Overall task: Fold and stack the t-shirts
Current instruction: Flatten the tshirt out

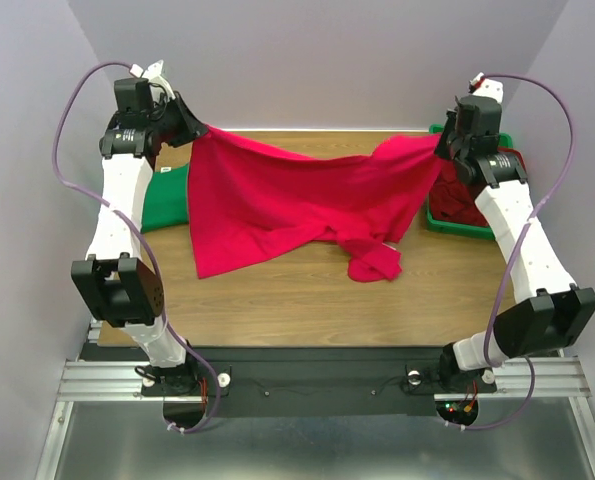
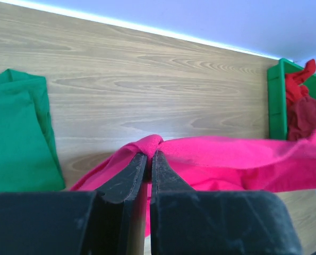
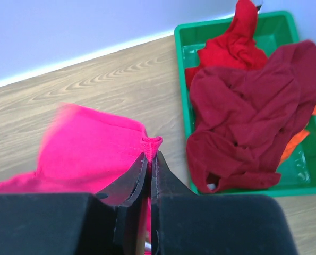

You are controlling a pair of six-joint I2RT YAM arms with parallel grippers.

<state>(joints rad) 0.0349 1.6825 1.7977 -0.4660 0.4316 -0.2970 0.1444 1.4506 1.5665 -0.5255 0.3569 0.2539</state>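
Observation:
The bright pink-red t-shirt (image 1: 287, 200) hangs stretched between both grippers above the table, its lower part and one sleeve trailing on the wood. My left gripper (image 1: 199, 128) is shut on one corner of it (image 2: 150, 146) at the back left. My right gripper (image 1: 442, 148) is shut on the other end (image 3: 151, 143) at the back right. A folded green t-shirt (image 1: 165, 197) lies flat at the left (image 2: 17, 138). Dark red (image 3: 248, 111), red and orange (image 3: 296, 143) shirts lie crumpled in the tray.
A green plastic tray (image 1: 455, 222) stands at the back right edge of the table (image 3: 183, 40). The wooden table (image 1: 297, 300) runs to a purple back wall. Both arm bases sit on the rail at the near edge.

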